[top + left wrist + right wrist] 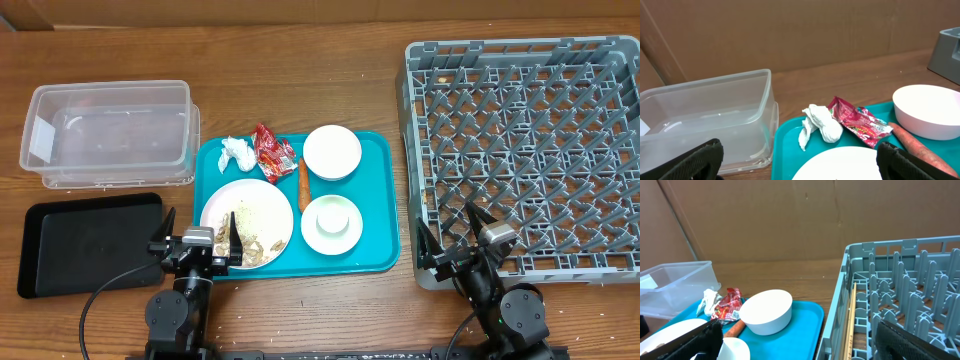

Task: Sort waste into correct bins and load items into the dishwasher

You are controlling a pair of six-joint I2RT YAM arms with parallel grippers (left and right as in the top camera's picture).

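The tissue (pixel 237 152) is lying on the tray (pixel 388 215), straight toward the table's (pixel 330 40) far edge from the left gripper (pixel 197 243), which is sitting wide open. The right gripper (pixel 455 245), also wide, is sitting farther off.

The overhead view looks straight down on the worktop (pixel 320 40), far enough off to take in everything, with the robot's side at the frame's lower edge. Each wrist view sits low and near the worktop, facing level toward the brown wall (pixel 800 35) — the left one close on the clear tub (pixel 705 120) at frame left, the right one with the grey rack (pixel 900 290) at frame right. Both share the teal tray (pixel 786 150), red wrapper (pixel 857 122) and white bowl (pixel 927 112).
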